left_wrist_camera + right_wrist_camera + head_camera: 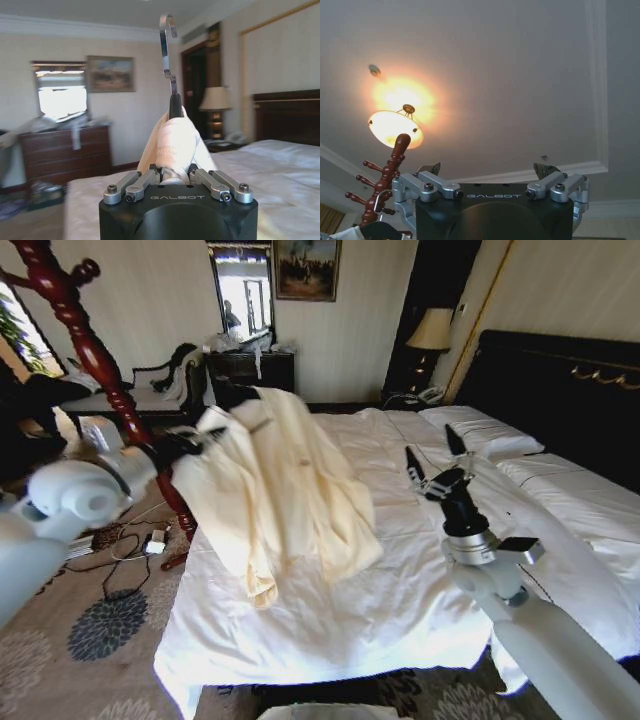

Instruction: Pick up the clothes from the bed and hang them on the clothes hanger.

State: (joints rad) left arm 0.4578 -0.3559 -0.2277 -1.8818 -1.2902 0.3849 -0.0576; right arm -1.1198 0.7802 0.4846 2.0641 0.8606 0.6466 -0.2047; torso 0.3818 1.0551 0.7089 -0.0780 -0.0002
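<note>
My left gripper [212,436] is clamped on the clothes [285,480], already draped on the clothes hanger [170,60] above the bed [400,590] (right gripper [432,468] spread, empty), so hooking it up remains.

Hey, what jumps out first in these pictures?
The cream top, already on the hanger, hangs lifted over the near left part of the bed, gripped at the shoulder by the left gripper. The right gripper stands open and empty above the sheets, pointing up. A reddish coat stand rises beside the left arm.
</note>
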